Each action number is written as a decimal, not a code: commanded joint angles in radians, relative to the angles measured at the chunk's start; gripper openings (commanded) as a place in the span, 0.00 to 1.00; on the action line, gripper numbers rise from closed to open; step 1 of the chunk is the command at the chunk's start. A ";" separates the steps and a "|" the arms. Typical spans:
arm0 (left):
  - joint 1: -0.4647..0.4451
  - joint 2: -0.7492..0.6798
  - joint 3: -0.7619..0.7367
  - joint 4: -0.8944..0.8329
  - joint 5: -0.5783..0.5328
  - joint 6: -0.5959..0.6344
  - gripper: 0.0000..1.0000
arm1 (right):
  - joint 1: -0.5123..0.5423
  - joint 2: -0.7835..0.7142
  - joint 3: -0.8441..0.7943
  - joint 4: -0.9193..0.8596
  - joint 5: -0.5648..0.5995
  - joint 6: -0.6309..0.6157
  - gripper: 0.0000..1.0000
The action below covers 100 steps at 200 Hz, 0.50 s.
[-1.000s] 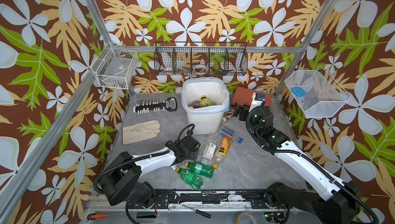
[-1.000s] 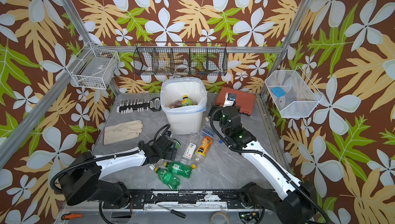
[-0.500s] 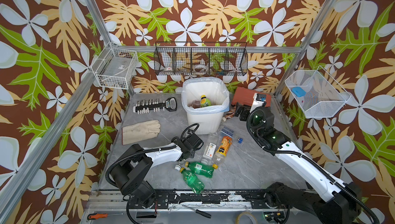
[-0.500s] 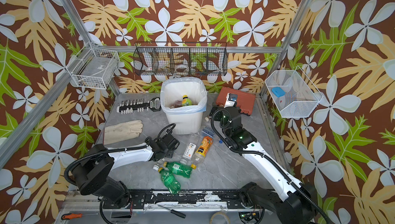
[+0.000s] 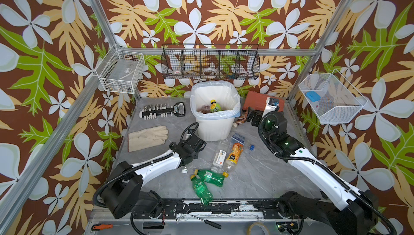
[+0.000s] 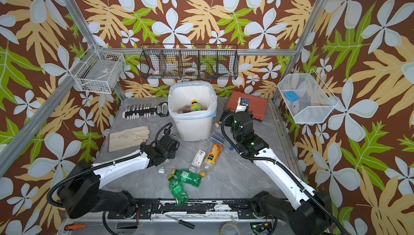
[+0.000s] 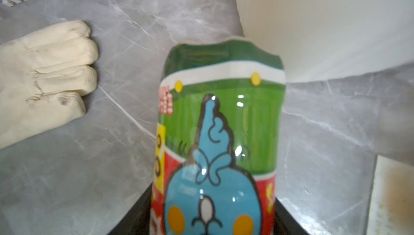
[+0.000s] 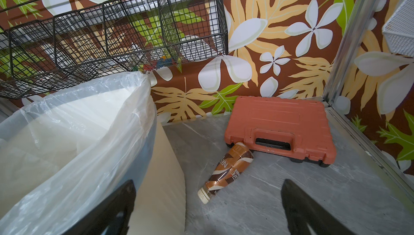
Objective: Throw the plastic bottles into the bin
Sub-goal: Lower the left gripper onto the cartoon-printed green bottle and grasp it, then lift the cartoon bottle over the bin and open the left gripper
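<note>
In both top views the bin (image 5: 215,128) stood at the back of the table (image 5: 257,177), a few bottles (image 5: 214,106) already inside and several more lying loose in front. The left gripper (image 5: 198,143) sat low, just beside the bin's near wall, its jaws hidden under the wrist. The right gripper (image 5: 252,116) hung between the bin and the case (image 5: 257,100).

In the left wrist view the jaws were closed on the body of a cartoon bottle (image 7: 218,133), which pointed at the bin wall close ahead. A glove (image 7: 44,77) lay nearby, apart from it. We judged the bottle light, thin-walled and easily dented, with a glossy, slippery label. A mid-body hold looked soundest. The bin is much taller, so the lift would have to clear its rim, and the black basket (image 6: 190,63) overhangs behind.

In the right wrist view the fingers (image 8: 298,204) stood wide apart and empty. A brown bottle (image 8: 228,171) lay with its base touching the case's front edge, on open table, with the bag (image 8: 89,121) bulging close by.
</note>
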 commanded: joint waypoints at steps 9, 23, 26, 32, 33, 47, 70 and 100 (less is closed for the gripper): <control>0.055 -0.164 -0.038 0.137 0.030 -0.036 0.63 | -0.001 -0.012 -0.011 0.026 0.006 0.004 1.00; 0.089 -0.251 -0.077 0.221 0.072 -0.055 0.63 | -0.003 -0.015 -0.018 0.031 0.010 0.012 1.00; 0.098 -0.267 -0.084 0.234 0.083 -0.059 0.63 | -0.003 -0.016 -0.017 0.029 0.010 0.014 1.00; 0.117 -0.296 -0.093 0.254 0.103 -0.072 0.63 | -0.003 -0.015 -0.015 0.027 0.005 0.016 0.99; 0.119 -0.300 -0.095 0.257 0.107 -0.074 0.63 | -0.004 -0.015 -0.014 0.025 0.005 0.016 1.00; 0.153 -0.351 -0.114 0.290 0.143 -0.090 0.63 | -0.005 -0.016 -0.013 0.021 0.002 0.009 0.99; 0.168 -0.394 -0.124 0.306 0.130 -0.075 0.63 | -0.009 -0.016 -0.017 0.026 0.008 0.005 0.99; 0.174 -0.422 -0.107 0.282 0.115 -0.072 0.63 | -0.008 -0.012 -0.022 0.031 0.004 0.003 1.00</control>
